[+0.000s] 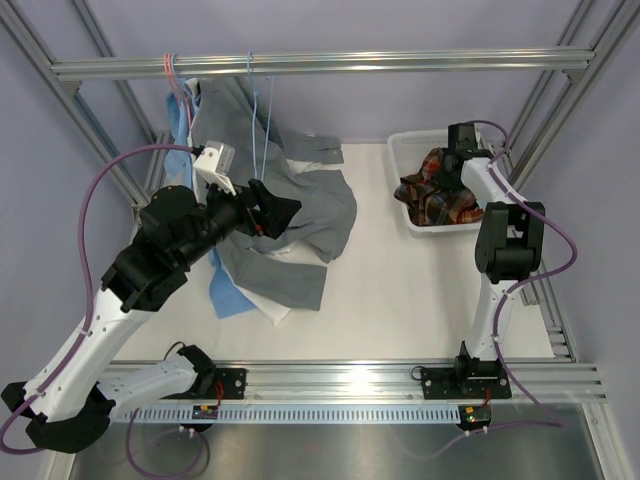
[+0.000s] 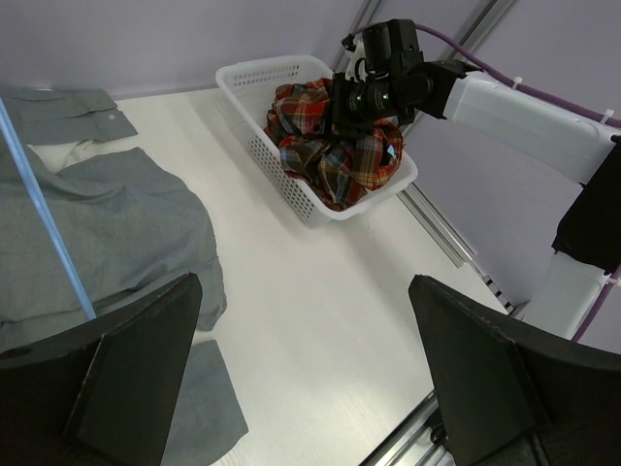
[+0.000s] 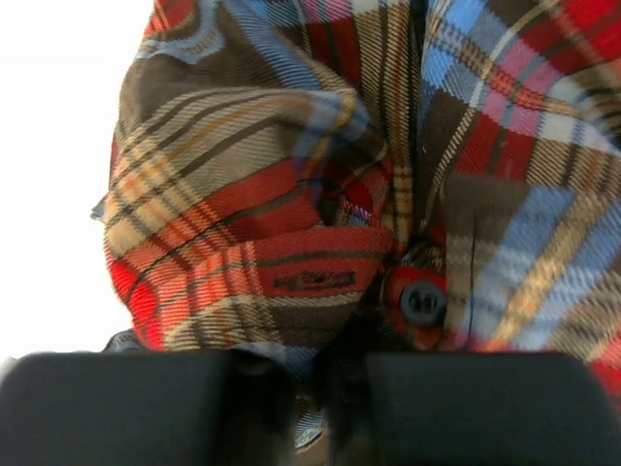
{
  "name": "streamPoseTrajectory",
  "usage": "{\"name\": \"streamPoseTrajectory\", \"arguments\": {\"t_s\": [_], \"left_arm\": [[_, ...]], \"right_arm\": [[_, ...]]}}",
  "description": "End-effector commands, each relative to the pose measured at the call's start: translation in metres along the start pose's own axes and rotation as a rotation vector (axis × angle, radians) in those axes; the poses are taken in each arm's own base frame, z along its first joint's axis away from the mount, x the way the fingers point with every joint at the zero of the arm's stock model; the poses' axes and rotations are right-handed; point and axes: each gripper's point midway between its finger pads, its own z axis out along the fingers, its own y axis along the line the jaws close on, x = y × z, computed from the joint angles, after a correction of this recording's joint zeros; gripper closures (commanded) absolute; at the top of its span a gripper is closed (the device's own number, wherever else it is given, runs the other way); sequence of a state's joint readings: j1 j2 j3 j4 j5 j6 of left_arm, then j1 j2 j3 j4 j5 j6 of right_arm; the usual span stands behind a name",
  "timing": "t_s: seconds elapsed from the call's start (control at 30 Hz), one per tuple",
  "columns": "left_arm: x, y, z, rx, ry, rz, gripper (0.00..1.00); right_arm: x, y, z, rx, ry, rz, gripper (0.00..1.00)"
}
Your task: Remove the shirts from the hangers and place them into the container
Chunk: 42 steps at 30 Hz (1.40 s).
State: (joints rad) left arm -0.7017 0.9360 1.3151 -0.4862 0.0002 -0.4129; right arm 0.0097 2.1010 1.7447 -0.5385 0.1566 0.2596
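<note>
White table (image 1: 400, 290) fills the cell, with a metal rail (image 1: 400, 62) above its far edge. The container (image 2: 275, 160) sits at the far right corner, and the plaid shirt (image 1: 432, 195) lies bunched inside it, bulging slightly over the left rim. The right arm rises from its base at the near edge, forearm stretched to that corner and wrist tipped down into the basket. The right gripper (image 3: 328, 408) is pressed against the plaid. Its jaws look nearly together, but the wrist view is too blurred to tell whether cloth is pinched.

On the far left, a pink hanger (image 1: 173, 72) and a light blue hanger (image 1: 252, 72) hook the rail. The grey shirt (image 1: 320, 205) trails from there onto the table over the light blue shirt (image 1: 225, 295) and a white shirt (image 1: 268, 308). The left arm reaches in from the near left corner, elbow high. The left gripper (image 2: 303, 311) is spread wide and empty above the grey cloth.

These shirts should be light, limp and prone to snagging on wire, so pinching a fold at the collar or shoulder seems best
</note>
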Motion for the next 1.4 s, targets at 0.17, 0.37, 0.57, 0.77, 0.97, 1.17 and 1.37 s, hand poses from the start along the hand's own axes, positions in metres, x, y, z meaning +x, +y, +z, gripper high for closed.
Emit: {"name": "streamPoseTrajectory", "arguments": {"t_s": [0.17, 0.37, 0.57, 0.77, 0.97, 1.17, 1.37], "left_arm": [[0.007, 0.001, 0.008, 0.006, 0.008, 0.004, 0.04], [0.014, 0.015, 0.024, -0.047, -0.013, 0.002, 0.02], [0.023, 0.029, 0.039, -0.094, -0.020, 0.017, 0.01], [0.026, 0.031, 0.046, -0.104, -0.018, 0.014, 0.01], [0.029, 0.035, 0.047, -0.121, -0.011, 0.029, 0.01], [0.030, 0.037, 0.044, -0.135, -0.006, 0.021, 0.01], [0.035, 0.050, 0.039, -0.199, 0.002, 0.013, 0.01]], "right_arm": [[-0.037, 0.008, -0.056, -0.115, -0.230, -0.021, 0.20], [-0.074, 0.014, -0.131, -0.188, -0.436, -0.020, 0.08], [-0.084, 0.025, -0.177, -0.248, -0.472, -0.032, 0.01], [-0.066, 0.039, -0.225, -0.278, -0.495, -0.038, 0.00], [-0.035, 0.046, -0.287, -0.340, -0.524, -0.027, 0.00], [-0.005, 0.043, -0.339, -0.486, -0.561, -0.003, 0.01], [0.018, 0.030, -0.350, -0.484, -0.560, -0.025, 0.01]]}}
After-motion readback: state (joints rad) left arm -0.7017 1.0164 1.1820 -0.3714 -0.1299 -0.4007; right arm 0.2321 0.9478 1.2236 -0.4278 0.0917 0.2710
